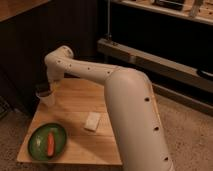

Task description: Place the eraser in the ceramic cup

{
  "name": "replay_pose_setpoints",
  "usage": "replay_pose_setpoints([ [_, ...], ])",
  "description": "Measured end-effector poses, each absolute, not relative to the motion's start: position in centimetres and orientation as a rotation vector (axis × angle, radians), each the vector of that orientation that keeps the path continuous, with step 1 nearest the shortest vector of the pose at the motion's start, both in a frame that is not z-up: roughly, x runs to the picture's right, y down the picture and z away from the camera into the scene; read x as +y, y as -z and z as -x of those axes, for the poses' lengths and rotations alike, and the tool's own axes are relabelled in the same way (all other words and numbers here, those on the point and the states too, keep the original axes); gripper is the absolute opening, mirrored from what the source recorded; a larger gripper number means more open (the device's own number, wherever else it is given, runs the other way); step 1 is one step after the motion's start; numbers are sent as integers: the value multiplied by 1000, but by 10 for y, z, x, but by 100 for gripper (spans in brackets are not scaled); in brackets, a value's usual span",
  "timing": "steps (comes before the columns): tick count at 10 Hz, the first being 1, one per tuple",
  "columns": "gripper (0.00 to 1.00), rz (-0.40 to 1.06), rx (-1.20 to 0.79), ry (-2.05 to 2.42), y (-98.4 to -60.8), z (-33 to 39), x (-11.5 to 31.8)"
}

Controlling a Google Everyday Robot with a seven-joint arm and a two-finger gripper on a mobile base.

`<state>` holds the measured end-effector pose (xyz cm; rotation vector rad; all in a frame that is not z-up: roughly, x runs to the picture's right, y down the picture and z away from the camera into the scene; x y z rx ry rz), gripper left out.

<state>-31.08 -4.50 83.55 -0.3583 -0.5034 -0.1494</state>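
Note:
The white ceramic cup (46, 99) stands at the far left corner of the wooden table (80, 95). My white arm reaches across the table, and its gripper (47, 89) hangs at a tilt over the cup's mouth, touching or just above the rim. A dark patch shows at the cup's mouth under the gripper. I cannot make out the eraser as a separate thing; it is hidden by the gripper or the cup.
A round green plate (40, 145) with an orange carrot (50, 143) lies at the front left. A flat white rectangular piece (92, 121) lies mid-table. My arm's bulky white body (135, 115) covers the table's right side. Dark shelving stands behind.

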Motion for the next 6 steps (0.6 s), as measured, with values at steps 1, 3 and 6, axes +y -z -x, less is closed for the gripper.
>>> replay_pose_setpoints([
  [1, 78, 360, -502, 154, -835, 312, -45],
  [3, 80, 363, -500, 158, -834, 314, -44],
  [6, 80, 365, -500, 168, -834, 315, -44],
])
